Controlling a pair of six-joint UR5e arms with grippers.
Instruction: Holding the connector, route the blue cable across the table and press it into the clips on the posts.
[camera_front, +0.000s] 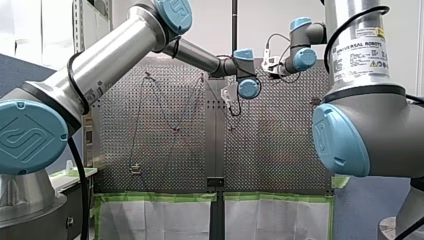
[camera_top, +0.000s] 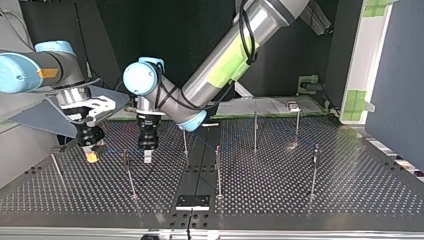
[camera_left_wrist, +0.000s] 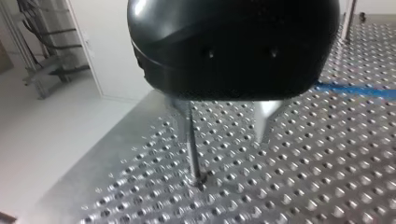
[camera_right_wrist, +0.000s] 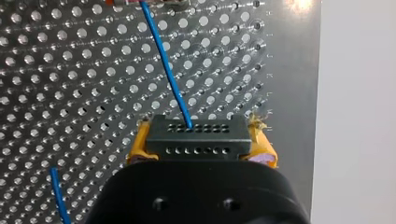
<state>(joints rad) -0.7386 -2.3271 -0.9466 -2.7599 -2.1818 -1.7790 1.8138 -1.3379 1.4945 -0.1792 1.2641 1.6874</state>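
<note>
My right gripper (camera_right_wrist: 201, 144) is shut, its yellow pads (camera_right_wrist: 261, 147) clamping a black connector (camera_right_wrist: 196, 137). The blue cable (camera_right_wrist: 166, 70) runs out of the connector over the perforated table. In the top view my right gripper (camera_top: 91, 154) hangs low over the table at the left. My left gripper (camera_top: 147, 152) is beside it, close to a thin post (camera_top: 129, 175). In the left wrist view my left gripper (camera_left_wrist: 226, 135) is open, its metal fingers (camera_left_wrist: 268, 121) apart with nothing between them. A post (camera_left_wrist: 194, 158) stands just by one finger. A stretch of blue cable (camera_left_wrist: 355, 89) lies off to the side.
Several thin posts (camera_top: 218, 170) (camera_top: 255, 131) (camera_top: 314, 170) stand across the perforated table (camera_top: 350, 195). A small black plate (camera_top: 192, 201) lies near the top view's front edge. In the front view the cable (camera_front: 165, 107) zigzags between posts. The table's edge runs close beside the connector (camera_right_wrist: 299, 93).
</note>
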